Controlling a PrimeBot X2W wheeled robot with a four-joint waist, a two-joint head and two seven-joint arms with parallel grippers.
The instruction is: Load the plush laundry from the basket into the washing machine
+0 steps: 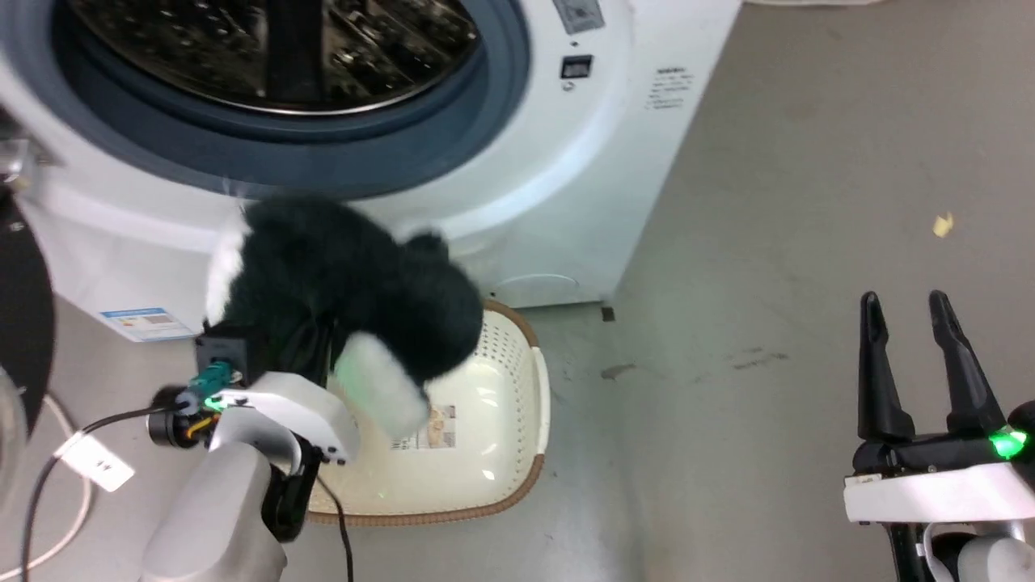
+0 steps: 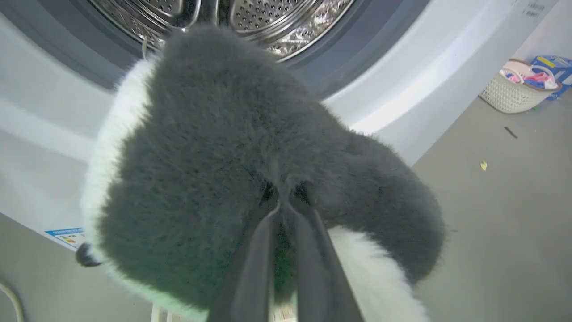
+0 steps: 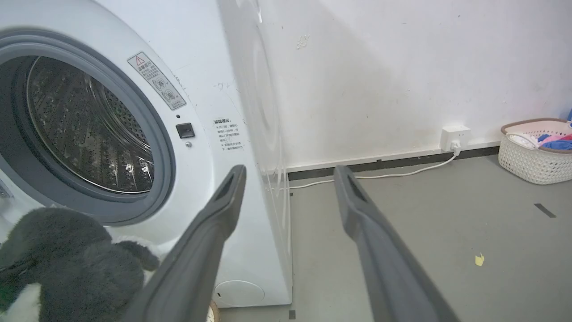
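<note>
The plush laundry [image 1: 340, 283], black fur with white patches, hangs lifted above the basket [image 1: 517, 420] and just below the washing machine's [image 1: 566, 186] open drum. My left gripper [image 2: 286, 203] is shut on the plush laundry [image 2: 214, 165], fingertips buried in its fur. Under the toy, the cream basket stands on the floor with its inside label showing. The steel drum [image 2: 268, 22] gapes right above the toy. My right gripper [image 1: 918, 323] stands open over bare floor at the lower right, holding nothing. The plush laundry [image 3: 67, 268] also appears low left below the grey gasket [image 3: 165, 170].
The black-rimmed door [image 1: 20, 323] stands open at the far left. A white cable [image 1: 65, 485] lies on the floor beside my left arm. A second basket of coloured clothes [image 3: 536, 152] sits by the wall, near a wall socket [image 3: 453, 136]. A small yellow scrap [image 1: 942, 224] lies on the floor.
</note>
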